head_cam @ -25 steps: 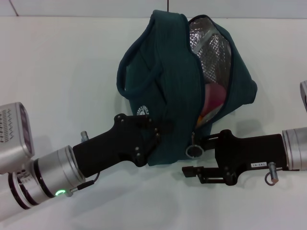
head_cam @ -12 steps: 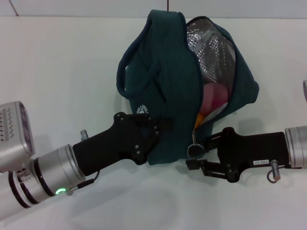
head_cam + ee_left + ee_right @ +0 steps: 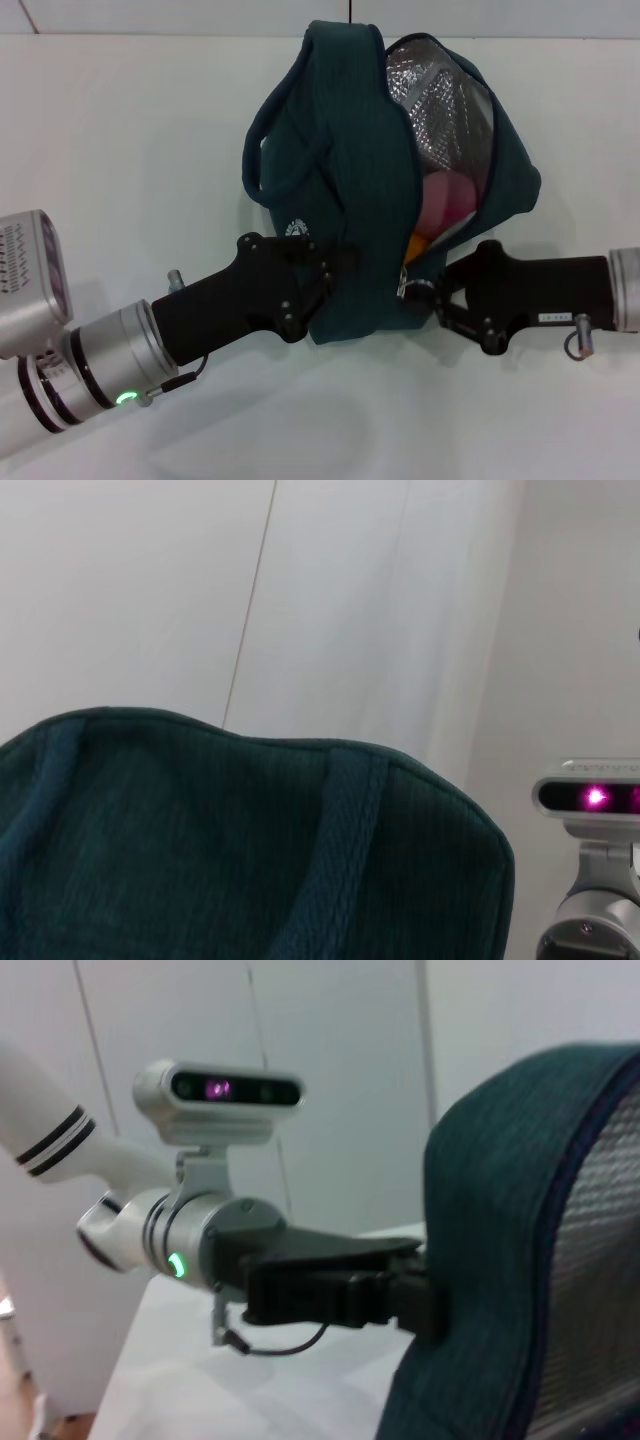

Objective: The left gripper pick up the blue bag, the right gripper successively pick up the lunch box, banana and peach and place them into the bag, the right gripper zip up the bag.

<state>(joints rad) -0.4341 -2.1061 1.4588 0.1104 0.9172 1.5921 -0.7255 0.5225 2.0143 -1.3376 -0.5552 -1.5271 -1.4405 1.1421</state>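
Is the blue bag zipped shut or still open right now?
Open. The blue bag gapes along its right side, showing silver lining and something pink inside.

I see a plain white table [image 3: 120, 150] filling nearly the whole head view, with a paler wall [image 3: 200, 15] strip along the top edge. In the left wrist view, white wall panels [image 3: 330, 600] with a thin vertical seam [image 3: 250, 600] fill the upper frame.

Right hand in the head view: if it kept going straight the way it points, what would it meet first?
The blue bag. The right hand already sits at its lower zipper end, with the left hand beyond on the bag's far side, though depth is unclear.
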